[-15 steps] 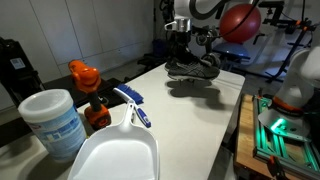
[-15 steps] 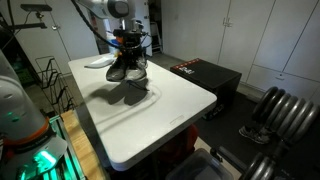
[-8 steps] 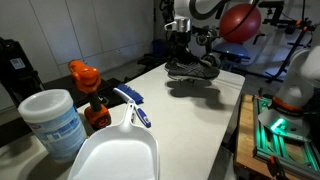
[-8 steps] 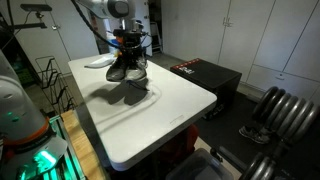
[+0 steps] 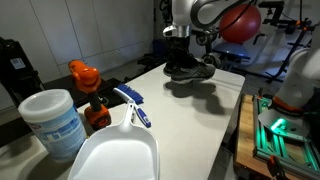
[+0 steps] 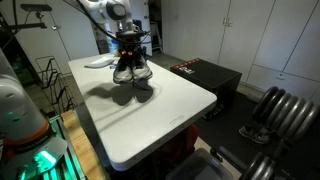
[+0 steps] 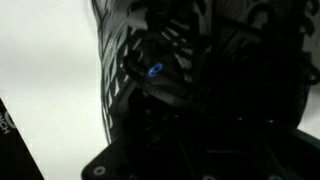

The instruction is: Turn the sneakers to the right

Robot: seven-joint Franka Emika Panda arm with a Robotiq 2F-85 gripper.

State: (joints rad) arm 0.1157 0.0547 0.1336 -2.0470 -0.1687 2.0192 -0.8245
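over the desk (image 6: pixel 155 115), held the sneakers (image 6: pixel 132 71) clamped in the gripper (image 6: pixel 129 50), seemingly mid-turn; next needed rotating rightward, then lowering.

The arm (image 5: pixel 203 10) has the usual glossy white to light-grey shell. It's made of fat rounded links with darker bands at the joints, and it looks the same in both exterior views. The gripper (image 5: pixel 179 50) is all matte black and blocky, with a shiny silver wrist section right above it. A thin dark cable (image 6: pixel 88 25) runs alongside the arm. In the wrist view the gripper housing (image 7: pixel 230 120) is a black mass, with a few screw heads visible.
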